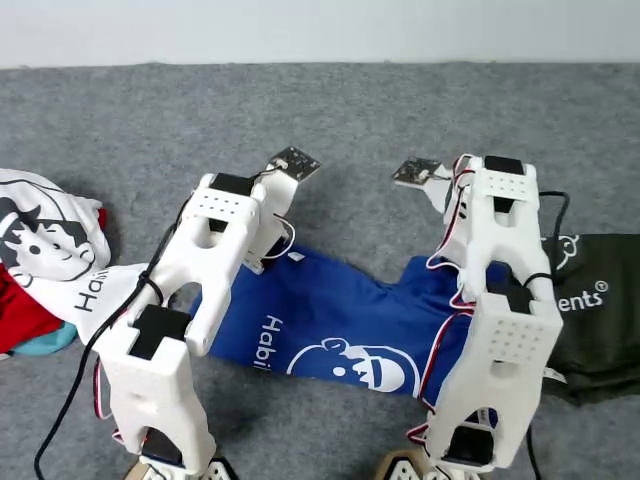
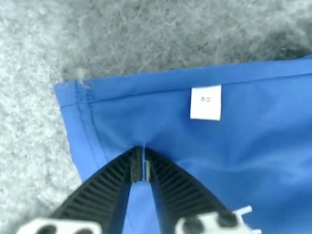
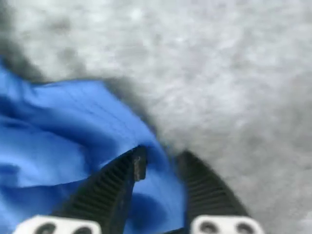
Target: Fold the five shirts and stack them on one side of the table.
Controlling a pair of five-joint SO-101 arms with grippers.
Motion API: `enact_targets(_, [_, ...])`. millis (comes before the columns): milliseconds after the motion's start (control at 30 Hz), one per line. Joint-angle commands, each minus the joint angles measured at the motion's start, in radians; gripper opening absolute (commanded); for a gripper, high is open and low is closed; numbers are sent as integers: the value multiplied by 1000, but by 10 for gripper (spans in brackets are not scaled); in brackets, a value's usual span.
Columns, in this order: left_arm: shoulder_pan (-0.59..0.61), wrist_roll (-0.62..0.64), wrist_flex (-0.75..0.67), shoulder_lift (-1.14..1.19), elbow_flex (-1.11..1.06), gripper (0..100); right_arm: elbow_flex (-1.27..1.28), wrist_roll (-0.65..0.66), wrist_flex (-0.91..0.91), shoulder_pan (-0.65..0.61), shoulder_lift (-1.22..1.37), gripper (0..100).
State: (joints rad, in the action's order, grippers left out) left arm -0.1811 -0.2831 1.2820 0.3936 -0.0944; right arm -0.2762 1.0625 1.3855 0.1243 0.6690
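A blue shirt (image 1: pixel 340 320) with a white print lies spread across the grey carpet between my two arms. My left gripper (image 2: pixel 140 165) is shut on the blue shirt (image 2: pixel 243 146) close to one corner, near a small white tag (image 2: pixel 205 102). At the shirt's other end, my right gripper (image 3: pixel 163 163) is open, its fingers straddling the edge of the blue fabric (image 3: pixel 58 126). From the high view, both grippers sit under their arms at the shirt's far edge.
A loose pile lies at the left edge: a white cartoon shirt (image 1: pixel 45 235) over a red one (image 1: pixel 20 310) and a teal one (image 1: pixel 45 342). A dark shirt (image 1: pixel 595 310) lies at the right edge. Bare grey carpet (image 1: pixel 350 120) stretches beyond the arms.
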Motion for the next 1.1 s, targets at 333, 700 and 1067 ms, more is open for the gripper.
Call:
enact_targets(333, [3, 11, -270, -12, -185, 13, -170, -84, -56, -7, 25, 10])
enact_targets(700, [3, 12, -269, -11, -182, 13, -215, -204, -189, -7, 25, 10])
enact_targets(1067, [3, 12, -269, -11, -182, 13, -213, -215, -10, -21, 24, 173])
